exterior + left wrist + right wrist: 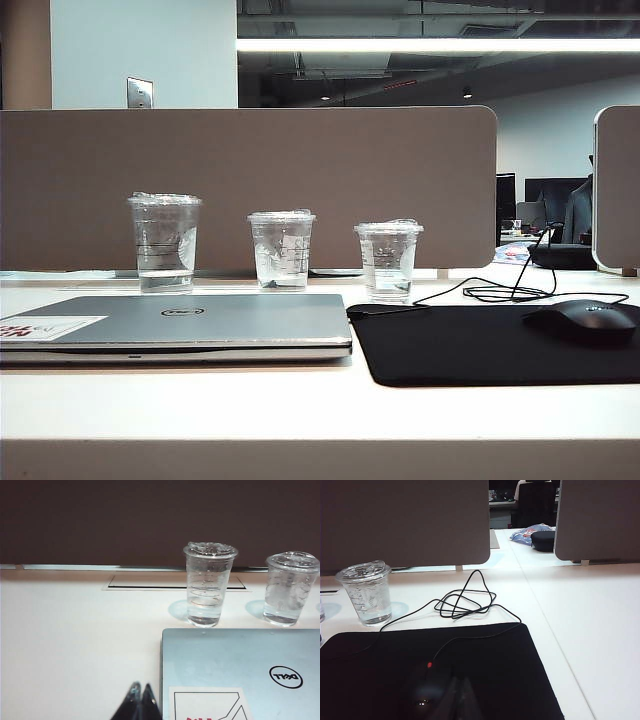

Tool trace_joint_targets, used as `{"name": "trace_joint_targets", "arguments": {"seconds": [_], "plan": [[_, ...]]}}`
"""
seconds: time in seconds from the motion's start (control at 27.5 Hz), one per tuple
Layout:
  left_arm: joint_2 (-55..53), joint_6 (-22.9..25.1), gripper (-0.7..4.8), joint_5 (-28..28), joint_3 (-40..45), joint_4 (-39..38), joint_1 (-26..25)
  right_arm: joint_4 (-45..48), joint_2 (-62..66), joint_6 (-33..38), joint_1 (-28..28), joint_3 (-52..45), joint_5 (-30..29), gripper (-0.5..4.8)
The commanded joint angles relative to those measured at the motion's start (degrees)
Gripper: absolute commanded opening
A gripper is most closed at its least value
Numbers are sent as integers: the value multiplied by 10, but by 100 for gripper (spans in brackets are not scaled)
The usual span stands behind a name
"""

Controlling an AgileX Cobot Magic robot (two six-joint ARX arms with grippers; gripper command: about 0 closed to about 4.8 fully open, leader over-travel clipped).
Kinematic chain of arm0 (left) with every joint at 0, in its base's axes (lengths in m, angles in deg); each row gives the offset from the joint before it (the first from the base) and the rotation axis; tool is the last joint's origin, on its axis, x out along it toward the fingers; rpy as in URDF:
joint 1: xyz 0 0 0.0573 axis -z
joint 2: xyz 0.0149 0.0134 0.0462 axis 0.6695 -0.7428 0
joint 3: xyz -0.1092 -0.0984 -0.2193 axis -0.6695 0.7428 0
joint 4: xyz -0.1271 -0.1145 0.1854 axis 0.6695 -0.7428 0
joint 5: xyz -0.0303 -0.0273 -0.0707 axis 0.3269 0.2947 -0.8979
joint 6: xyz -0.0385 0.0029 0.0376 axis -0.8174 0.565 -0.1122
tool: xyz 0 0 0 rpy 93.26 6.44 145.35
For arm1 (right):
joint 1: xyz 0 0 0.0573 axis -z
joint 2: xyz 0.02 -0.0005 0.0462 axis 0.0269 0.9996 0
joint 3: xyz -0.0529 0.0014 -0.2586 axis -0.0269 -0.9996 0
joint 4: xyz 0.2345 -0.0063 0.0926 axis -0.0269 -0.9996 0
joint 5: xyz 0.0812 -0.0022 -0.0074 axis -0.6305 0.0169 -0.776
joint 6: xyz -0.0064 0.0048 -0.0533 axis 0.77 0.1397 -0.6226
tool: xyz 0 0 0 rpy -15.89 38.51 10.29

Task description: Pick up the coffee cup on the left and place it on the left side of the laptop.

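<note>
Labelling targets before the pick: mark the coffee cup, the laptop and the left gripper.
coffee cup (164, 243): exterior view, middle of its clear side wall.
laptop (200, 320): exterior view, bare lid beside the logo.
left gripper (140, 691): left wrist view, between its shut fingertips, over the table left of the laptop.

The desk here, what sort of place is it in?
Most likely an open-plan office: a desk with a brown divider panel behind it, a closed laptop, a wired mouse on a black mat, and more desks beyond.

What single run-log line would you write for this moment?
stage: not started | coffee cup: behind laptop, untouched | left gripper: shut, empty, beside laptop | right gripper: shut, empty, over mouse mat
</note>
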Motion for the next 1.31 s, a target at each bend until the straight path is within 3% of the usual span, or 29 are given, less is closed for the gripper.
{"name": "trace_joint_targets", "arguments": {"seconds": [0.04, 0.29, 0.55, 0.84, 1.13, 1.31], "plan": [[0, 2, -5, -3, -2, 3, 0, 7, -1, 0, 0, -3, 0, -4], [0, -6, -5, -2, -7, 23, 1, 34, -1, 1, 0, 7, 0, -5], [-40, -30, -5, 23, -85, 16, 1, -1, 2, 1, -1, 102, 0, -4], [-244, -30, -5, 29, -183, 95, 49, -9, 74, 0, -1, 193, -55, -4], [-426, -30, -5, 77, -245, 170, 127, 6, 161, 1, -2, 249, -93, -4], [-571, -56, -5, 71, -303, 220, 133, 5, 239, 1, -46, 309, -122, -4]]}}
